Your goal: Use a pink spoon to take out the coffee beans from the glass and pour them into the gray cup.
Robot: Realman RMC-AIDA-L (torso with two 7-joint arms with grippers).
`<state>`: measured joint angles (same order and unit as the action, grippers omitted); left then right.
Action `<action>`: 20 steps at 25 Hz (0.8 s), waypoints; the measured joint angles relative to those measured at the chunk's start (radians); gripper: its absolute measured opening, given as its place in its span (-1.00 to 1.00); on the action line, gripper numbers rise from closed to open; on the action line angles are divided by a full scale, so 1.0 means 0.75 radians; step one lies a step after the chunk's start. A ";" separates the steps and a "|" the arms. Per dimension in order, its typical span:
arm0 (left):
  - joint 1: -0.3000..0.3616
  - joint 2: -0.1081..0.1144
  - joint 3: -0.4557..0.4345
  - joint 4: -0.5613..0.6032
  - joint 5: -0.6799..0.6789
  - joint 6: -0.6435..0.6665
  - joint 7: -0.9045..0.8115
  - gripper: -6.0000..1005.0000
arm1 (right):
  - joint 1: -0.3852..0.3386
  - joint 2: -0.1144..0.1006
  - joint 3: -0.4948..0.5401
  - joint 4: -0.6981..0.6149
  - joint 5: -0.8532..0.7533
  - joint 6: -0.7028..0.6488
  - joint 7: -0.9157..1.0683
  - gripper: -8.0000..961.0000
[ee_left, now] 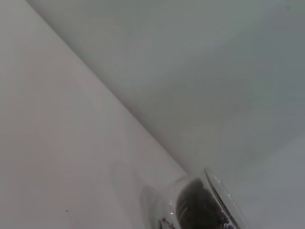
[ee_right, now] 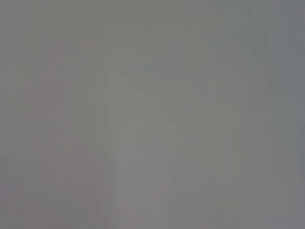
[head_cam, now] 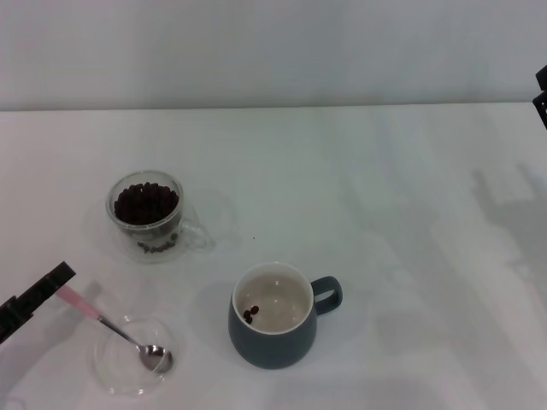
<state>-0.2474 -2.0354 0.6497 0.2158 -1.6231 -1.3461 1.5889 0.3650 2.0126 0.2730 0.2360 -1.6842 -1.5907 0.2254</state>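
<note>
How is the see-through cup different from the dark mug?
The glass is clear and smaller; the gray cup is dark blue-gray outside, cream-white inside, and bigger. The glass holds a heap of coffee beans; the gray cup holds only a few. The glass stands farther from the robot and more to its left; the gray cup stands nearer. Both stand upright on the white table and have a side handle.
</note>
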 joint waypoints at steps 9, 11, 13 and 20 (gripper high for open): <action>0.054 0.022 -0.006 0.055 -0.021 0.000 0.000 0.53 | -0.002 0.000 0.000 0.006 -0.001 0.000 0.000 0.65; 0.082 0.025 -0.005 0.095 -0.046 0.000 0.000 0.67 | -0.002 0.000 0.000 0.006 -0.003 0.000 0.000 0.65; 0.110 0.029 -0.011 0.148 -0.072 0.008 0.000 0.70 | -0.002 0.000 0.000 0.007 -0.003 0.000 0.000 0.65; 0.133 0.053 -0.196 0.256 -0.093 0.074 0.187 0.74 | -0.004 0.000 0.000 0.005 0.000 0.023 0.000 0.65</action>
<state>-0.1480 -1.9958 0.5025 0.4077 -1.6930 -1.2905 1.7295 0.3620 2.0126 0.2727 0.2398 -1.6841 -1.5731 0.2254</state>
